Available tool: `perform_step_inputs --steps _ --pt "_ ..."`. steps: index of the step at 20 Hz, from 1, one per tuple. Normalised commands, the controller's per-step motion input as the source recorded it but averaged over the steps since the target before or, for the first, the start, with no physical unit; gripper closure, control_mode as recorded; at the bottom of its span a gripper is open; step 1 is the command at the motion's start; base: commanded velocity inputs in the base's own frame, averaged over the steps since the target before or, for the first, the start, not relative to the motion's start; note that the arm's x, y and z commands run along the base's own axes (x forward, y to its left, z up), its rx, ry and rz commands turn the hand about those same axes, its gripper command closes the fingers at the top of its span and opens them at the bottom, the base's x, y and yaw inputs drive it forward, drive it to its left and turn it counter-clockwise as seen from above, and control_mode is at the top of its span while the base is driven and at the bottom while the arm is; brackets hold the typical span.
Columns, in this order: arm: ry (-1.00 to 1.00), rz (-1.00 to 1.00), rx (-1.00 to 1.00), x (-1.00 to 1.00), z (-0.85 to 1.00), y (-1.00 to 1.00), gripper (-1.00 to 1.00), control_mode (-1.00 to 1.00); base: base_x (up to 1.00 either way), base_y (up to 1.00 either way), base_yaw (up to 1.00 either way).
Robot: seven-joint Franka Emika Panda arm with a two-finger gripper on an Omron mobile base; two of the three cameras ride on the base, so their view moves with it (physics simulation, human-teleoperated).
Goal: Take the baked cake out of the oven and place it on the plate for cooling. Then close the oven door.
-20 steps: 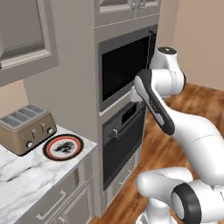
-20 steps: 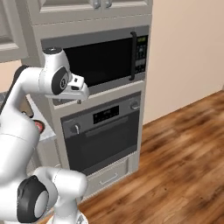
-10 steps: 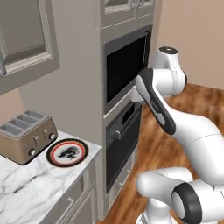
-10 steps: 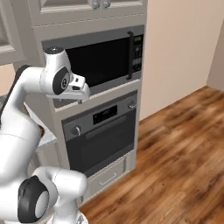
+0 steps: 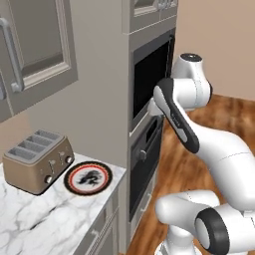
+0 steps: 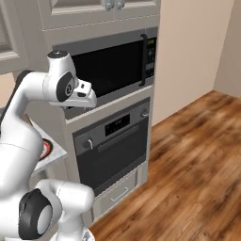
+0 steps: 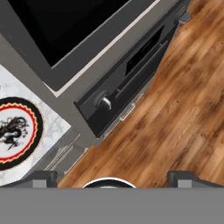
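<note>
One claw, mine, gripper spread wide and empty, up by the microwave. Oven door shut, below and ahead; its bar handle runs horizontal. Plate off left on counter.

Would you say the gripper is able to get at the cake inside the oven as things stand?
Probably not yet: the oven door is shut, and the open gripper hangs above it.

oven door shut | microwave above | hand near microwave
</note>
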Motion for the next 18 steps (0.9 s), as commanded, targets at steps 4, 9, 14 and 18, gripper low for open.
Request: perform_step_inputs --steps 4,9,14,18 --pt "0.0 0.0 0.0 0.0 0.0 0.0 -1.0 1.0 0.0 0.08 -0.06" --pt "0.0 0.0 0.0 0.0 0.0 0.0 -1.0 1.0 0.0 -0.08 0.0" --pt "0.0 0.0 0.0 0.0 0.0 0.0 -1.0 1.0 0.0 -0.42 0.19" --pt "0.0 0.0 0.0 0.0 0.0 0.0 -1.0 1.0 0.0 -0.18 0.16"
